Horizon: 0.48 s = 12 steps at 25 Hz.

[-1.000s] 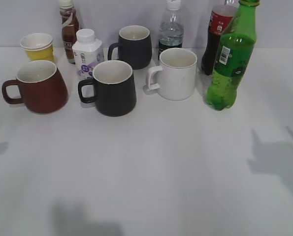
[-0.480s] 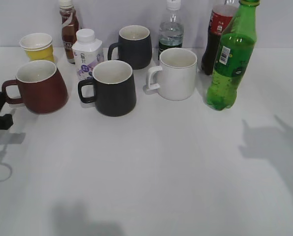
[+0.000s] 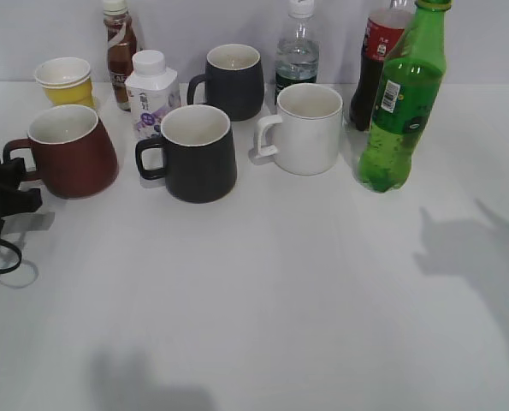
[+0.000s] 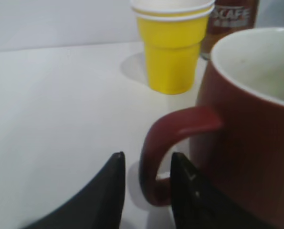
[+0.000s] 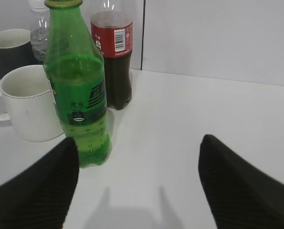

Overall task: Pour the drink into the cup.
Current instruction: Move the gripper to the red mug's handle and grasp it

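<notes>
The left gripper [image 4: 144,183] is sitting at the table's left edge with its two dark fingers [image 4: 110,186] straddling the lower part of the red-brown mug's [image 3: 70,150] handle [image 4: 170,143]; the jaws are set narrow, one finger on each side of the handle loop, and whether they are pressing it yet is not clear. The mug is standing upright near the left edge, in front of the yellow paper cup [image 3: 66,81], its white inside showing empty.

The right gripper [image 5: 137,191] is spread wide and holding nothing, aimed at the green soda bottle [image 5: 77,95], which is standing upright towards the back right of the tabletop, just beside the dark cola bottle [image 5: 114,57] and near the white mug [image 5: 29,102]. In the exterior view this arm's shadow is falling on the table.

The step in hand looks like securing the mug by its handle. To do that well, the fingers should be closing squarely on the handle's straight lower run, not on its curve, so the mug is not twisting or tipping. The right jaws should be coming in level at the bottle's labelled middle, clear of the cola bottle behind it.
</notes>
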Tool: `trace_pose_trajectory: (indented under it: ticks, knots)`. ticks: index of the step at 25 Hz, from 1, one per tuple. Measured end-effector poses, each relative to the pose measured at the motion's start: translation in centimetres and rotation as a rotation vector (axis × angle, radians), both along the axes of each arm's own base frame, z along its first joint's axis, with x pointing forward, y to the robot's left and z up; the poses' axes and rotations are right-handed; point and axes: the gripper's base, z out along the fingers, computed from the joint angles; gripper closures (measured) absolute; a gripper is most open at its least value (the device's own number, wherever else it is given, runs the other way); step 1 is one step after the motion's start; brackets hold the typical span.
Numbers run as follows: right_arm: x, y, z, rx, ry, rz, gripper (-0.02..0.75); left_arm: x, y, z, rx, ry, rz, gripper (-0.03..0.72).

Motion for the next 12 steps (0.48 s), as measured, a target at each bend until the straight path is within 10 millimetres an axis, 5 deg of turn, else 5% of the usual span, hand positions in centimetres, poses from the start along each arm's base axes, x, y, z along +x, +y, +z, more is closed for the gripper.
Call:
trace_pose_trajectory:
  ticks: [12]
  knots:
    - [0.0,0.0,0.0,-0.020,-0.004,0.006,0.151,3.5,-0.2,-1.3,-0.006,-0.013,0.017,0.434]
